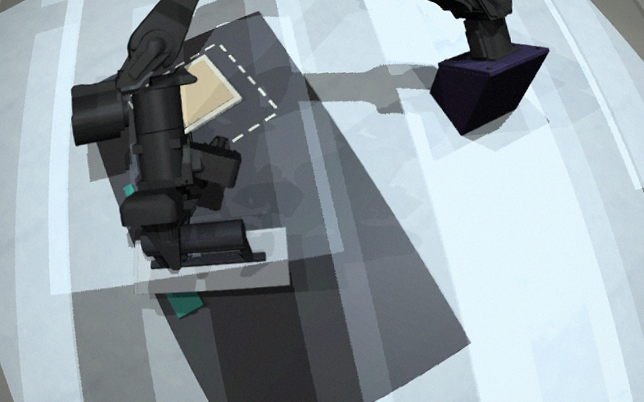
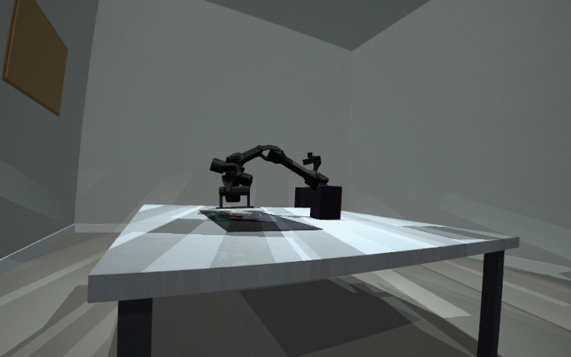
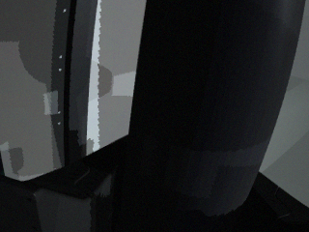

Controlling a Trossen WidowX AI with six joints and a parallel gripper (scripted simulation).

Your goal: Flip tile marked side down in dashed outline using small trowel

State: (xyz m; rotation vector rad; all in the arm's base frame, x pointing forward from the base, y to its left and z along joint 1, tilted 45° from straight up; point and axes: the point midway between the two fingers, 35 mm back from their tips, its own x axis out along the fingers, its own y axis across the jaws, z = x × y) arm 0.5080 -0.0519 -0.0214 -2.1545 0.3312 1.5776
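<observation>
The tool (image 1: 172, 254) (image 2: 231, 189) is closing firmly on the dark cylindrical handle of the small trowel (image 1: 202, 237) (image 2: 236, 190) (image 3: 208, 106); its flat, pale plate is hanging beneath. The trowel is probably behaving as a light, stiff body, with the round handle offering a good hold about its middle, though it could be rolling in the grip should the plate's edge meet resistance. Below the tool, a teal implement (image 1: 185, 304) (image 2: 218, 217) is lying on the dark mat (image 1: 391, 292) (image 2: 273, 223), its middle part being hidden by the tool and trowel in the top view.

Farther from the tool, toward the upper edge of the top view, the tile (image 1: 207, 90) (image 2: 239, 212) is lying flat on the mat, partly hidden by the arm. Its visible part is resting inside the dashed outline (image 1: 247, 73) and showing a tan face with a pale border; no mark is showing there. The tile is likely light, rigid and rather brittle, hence best levered by the plate under one edge if it still needs turning. If it is already lying marked side down, setting the trowel beside it on the mat or bench (image 1: 506, 210) (image 2: 252, 269) is remaining.
</observation>
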